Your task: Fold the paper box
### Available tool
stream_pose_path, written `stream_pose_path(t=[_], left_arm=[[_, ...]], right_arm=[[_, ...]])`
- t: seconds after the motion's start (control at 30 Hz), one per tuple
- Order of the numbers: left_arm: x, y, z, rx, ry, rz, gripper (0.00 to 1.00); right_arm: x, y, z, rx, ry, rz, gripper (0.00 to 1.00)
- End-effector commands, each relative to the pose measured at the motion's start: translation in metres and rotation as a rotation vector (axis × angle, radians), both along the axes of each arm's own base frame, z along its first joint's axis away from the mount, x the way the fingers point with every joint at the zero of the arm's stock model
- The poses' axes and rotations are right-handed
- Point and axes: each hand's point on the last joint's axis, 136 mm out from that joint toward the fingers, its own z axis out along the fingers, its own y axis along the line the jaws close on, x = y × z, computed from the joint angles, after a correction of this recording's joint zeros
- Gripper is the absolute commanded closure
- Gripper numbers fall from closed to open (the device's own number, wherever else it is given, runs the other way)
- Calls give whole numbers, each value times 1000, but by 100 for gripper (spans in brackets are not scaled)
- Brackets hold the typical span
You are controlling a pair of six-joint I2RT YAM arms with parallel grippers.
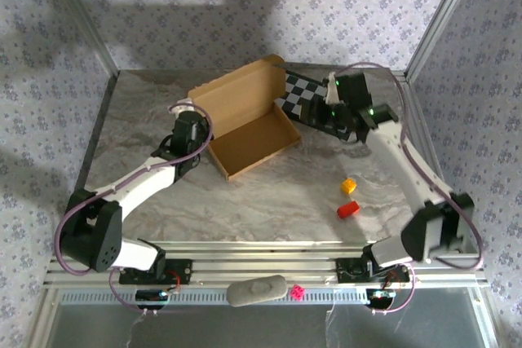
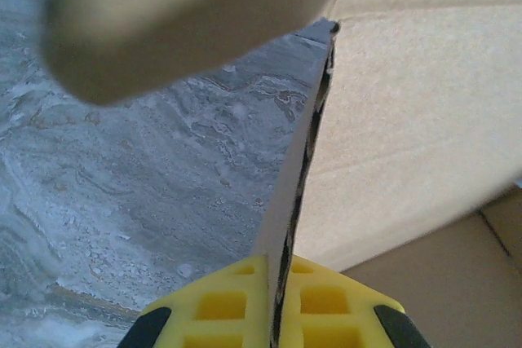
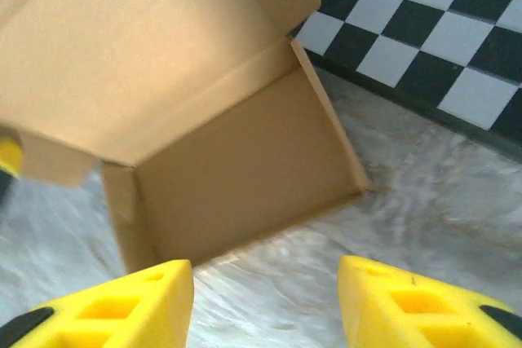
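Left arm reaches in from the near-left corner of the marble table (image 1: 269, 201). The left gripper (image 2: 280, 283) is clamped on a thin upright cardboard edge at the left end of the paper box (image 1: 253, 140), with the yellow fingers (image 2: 220, 303) pressed to either side of the panel. The box sits mid-table, slightly toward the far side and skewed to the table edges. Its shallow tray is formed, with walls standing. The lid (image 1: 236, 95) is raised open and leans back toward the far wall. Just right of the box, the checkered board (image 1: 303, 91) lies flat, partly tucked behind the lid's corner. The right gripper (image 3: 265, 291) hovers over the table near the box's right wall and faces the tray. Its jaws are spread with nothing between them. Nearer on the right side, well apart from the box, are a yellow block (image 1: 348, 186) and a red block (image 1: 348, 209).
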Motion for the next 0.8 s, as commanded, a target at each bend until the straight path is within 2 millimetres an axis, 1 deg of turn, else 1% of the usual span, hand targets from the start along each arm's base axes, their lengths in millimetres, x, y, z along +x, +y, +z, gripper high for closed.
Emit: stream_pose_path(t=[0.0,0.07,0.1,0.13,0.17,0.23,0.3,0.37,0.43,0.5,0.63,0.7,0.73,0.77], left_arm=[[-1,-7,23,38,-47,-104,100],[-1,-5,24,39,-46,-118,100],[-2,-5,24,36,-45,-128,100],[-3,-5,24,32,-45,-137,100],[-4,-3,24,31,-43,-139,100],[-6,-2,22,26,-31,-145,100],[-7,-1,22,21,-28,-141,100],[-6,0,20,7,-24,-131,100],[-4,0,19,-3,-21,-127,100],[-2,-1,19,-5,-20,-122,100],[2,1,18,4,-11,-112,100],[3,2,19,9,-9,-113,100],[4,3,19,12,-6,-112,100],[5,4,19,12,-4,-109,100]], right_arm=[[23,3,11,-267,-442,244,38],[34,8,10,-328,-500,300,34],[41,12,4,-352,-489,344,34],[51,19,9,-361,-496,386,34],[60,22,6,-379,-492,404,33],[88,26,0,-393,-484,406,31],[114,27,-10,-383,-455,410,31],[137,29,-20,-367,-420,433,31],[155,33,-23,-350,-416,440,31],[170,36,-22,-337,-426,453,31],[198,41,-27,-313,-437,447,31],[203,50,-28,-266,-446,481,31],[205,55,-31,-251,-453,504,28],[208,60,-33,-235,-457,517,28]])
